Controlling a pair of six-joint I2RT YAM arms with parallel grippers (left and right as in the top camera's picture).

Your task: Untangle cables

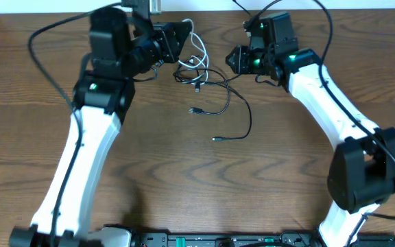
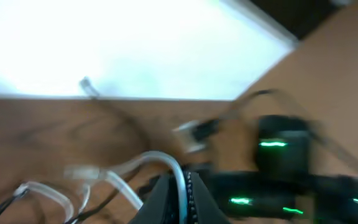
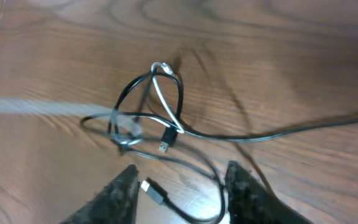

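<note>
Found left gripper (image 2: pixel 180 186) pinched on white cable (image 2: pixel 148 158); right gripper (image 3: pixel 179 193) parted, empty, above black cable (image 3: pixel 260 135); judged risk: pulling far-left might cinch tangle (image 3: pixel 169 127) tighter.

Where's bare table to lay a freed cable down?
Biggest free patch: the table near middle, bordered by the left arm, the right arm and, farther back, the loose plug of the black cable. Smaller one: far right corner, beyond the right arm. Crowded: far centre, where the white cable and black cable tangle between the left gripper and right gripper.
</note>
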